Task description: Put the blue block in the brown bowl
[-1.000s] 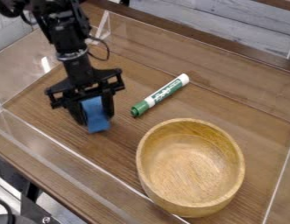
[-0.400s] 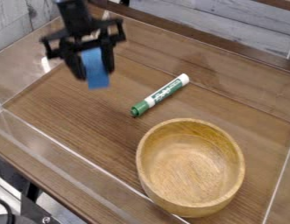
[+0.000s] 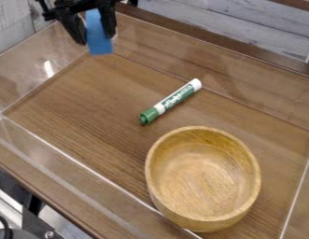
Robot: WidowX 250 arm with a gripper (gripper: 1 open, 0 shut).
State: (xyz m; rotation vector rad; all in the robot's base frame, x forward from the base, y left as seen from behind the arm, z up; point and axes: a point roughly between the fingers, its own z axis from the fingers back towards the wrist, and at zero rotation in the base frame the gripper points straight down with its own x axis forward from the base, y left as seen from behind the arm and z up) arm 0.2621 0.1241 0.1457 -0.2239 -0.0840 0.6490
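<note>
The blue block (image 3: 99,35) hangs high at the top left of the camera view, well above the wooden table. My gripper (image 3: 91,26) is shut on the blue block, with black fingers on either side of it; most of the hand is cut off by the top edge. The brown bowl (image 3: 204,177) stands empty at the lower right, far from the block.
A green-and-white marker pen (image 3: 169,102) lies on the table between the gripper and the bowl. Clear plastic walls (image 3: 45,149) ring the wooden tabletop. A pale wall runs along the back right.
The gripper has lifted the blue block off the table and carried it up toward the top of the view. Bowl and pen have not moved.
</note>
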